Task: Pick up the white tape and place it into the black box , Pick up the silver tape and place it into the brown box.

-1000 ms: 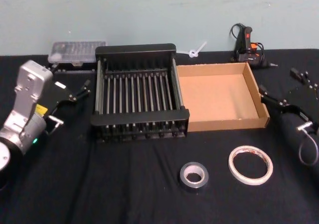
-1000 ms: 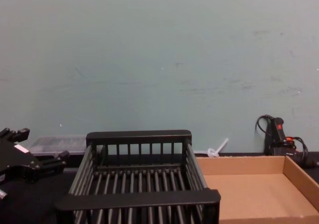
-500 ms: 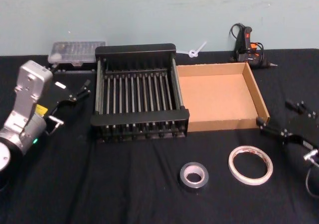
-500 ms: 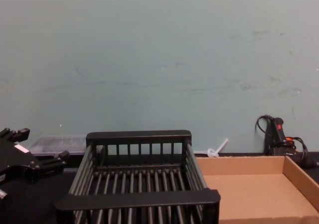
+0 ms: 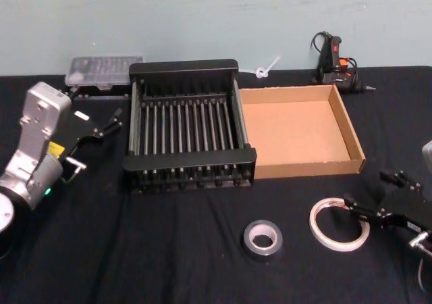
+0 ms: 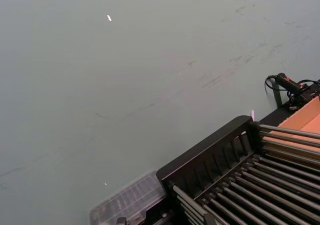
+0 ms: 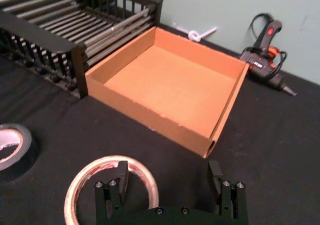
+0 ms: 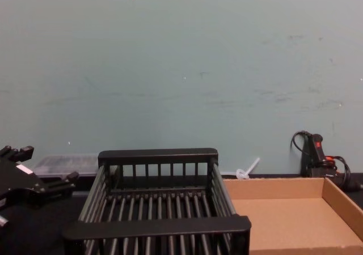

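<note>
Flat on black-clothed bench: white tape, thin printed ring, at five o'clock; silver tape, thicker dull roll, just at its nine o'clock. Right tool spread wide, low at ring's three o'clock edge, touching nothing, nearer by far. Left tool parked open at nine o'clock beside slatted plastic black box. Shallow cardboard brown box at three o'clock.

behind your table, draped in black cloth, you had a pale green wall, scuffed and flecked with small white marks.
</note>
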